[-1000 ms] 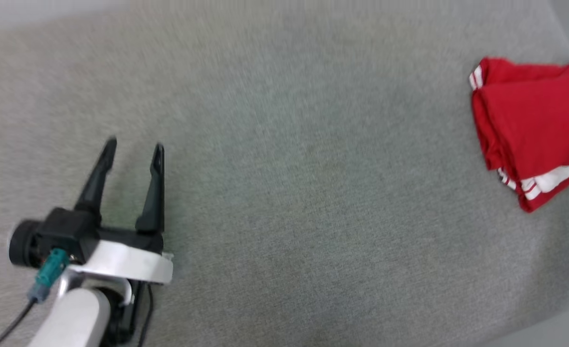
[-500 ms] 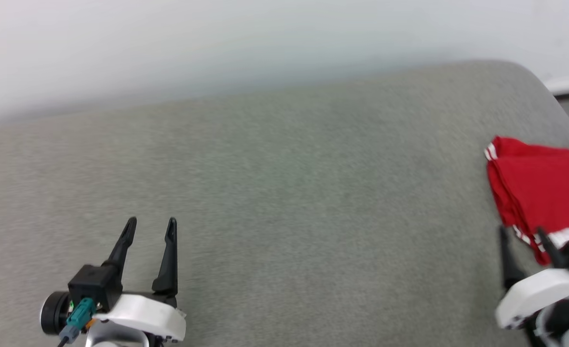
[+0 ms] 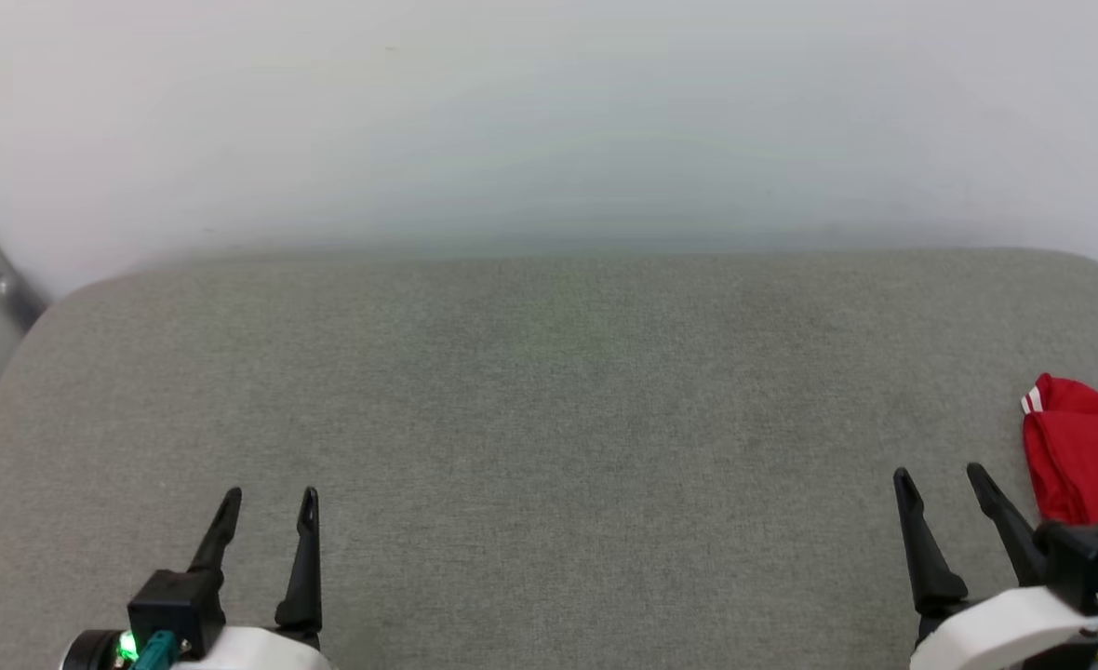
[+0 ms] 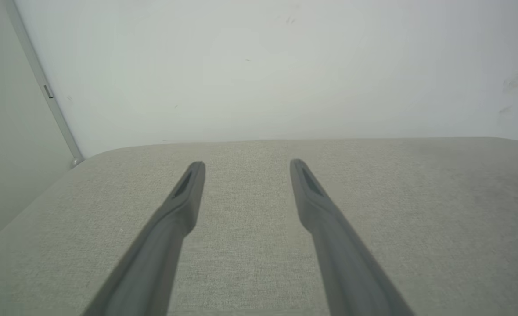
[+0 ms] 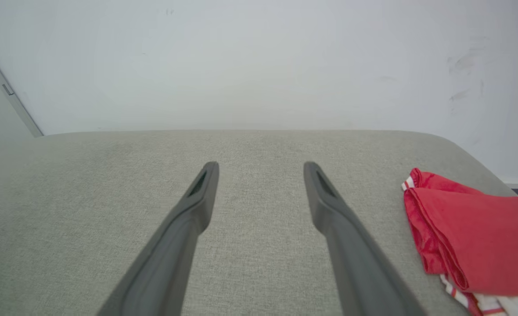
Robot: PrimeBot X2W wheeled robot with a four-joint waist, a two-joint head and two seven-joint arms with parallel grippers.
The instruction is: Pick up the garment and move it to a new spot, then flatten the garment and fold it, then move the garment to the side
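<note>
Basically done: garment lies folded at the right edge of the pad, just beside the right gripper; it and the left gripper are spread wide, empty, so likely nothing's left.

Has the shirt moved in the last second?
No. The shirt keeps its place by the right corner of the cushion; the camera swung instead.

Head camera high above grey pad; both wrist cameras low, toward the same wall.
</note>
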